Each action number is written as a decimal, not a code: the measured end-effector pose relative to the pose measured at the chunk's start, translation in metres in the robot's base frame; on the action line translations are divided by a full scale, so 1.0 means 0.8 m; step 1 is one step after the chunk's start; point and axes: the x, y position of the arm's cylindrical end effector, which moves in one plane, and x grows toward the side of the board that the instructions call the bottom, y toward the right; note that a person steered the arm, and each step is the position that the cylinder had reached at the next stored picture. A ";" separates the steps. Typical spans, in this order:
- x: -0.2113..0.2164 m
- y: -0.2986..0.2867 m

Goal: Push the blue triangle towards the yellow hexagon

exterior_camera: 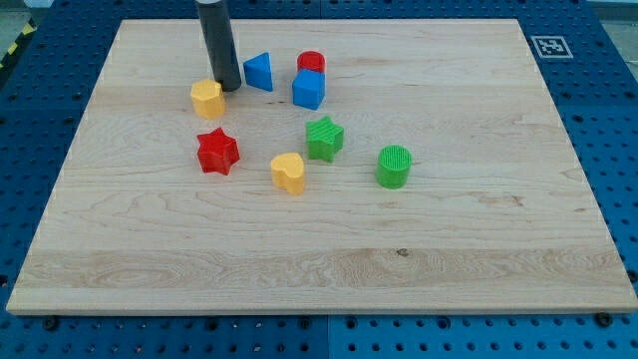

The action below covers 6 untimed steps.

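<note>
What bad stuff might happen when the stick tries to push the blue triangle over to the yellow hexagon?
My tip sits between the yellow hexagon and the blue triangle, on the wrong side for pushing. Moving from here could shove the triangle away, towards the blue cube and red cylinder. The hexagon is right beside my tip, so it might get knocked away too.

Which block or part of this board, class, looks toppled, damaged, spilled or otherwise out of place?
Nothing stands out. All eight blocks sit flat on the wooden board, none tipped or broken. My tip rests between the yellow hexagon and the blue triangle, which fits the job. The red cylinder sits close behind the blue cube.
</note>
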 end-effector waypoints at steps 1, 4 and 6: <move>0.024 0.030; -0.040 0.115; -0.048 0.008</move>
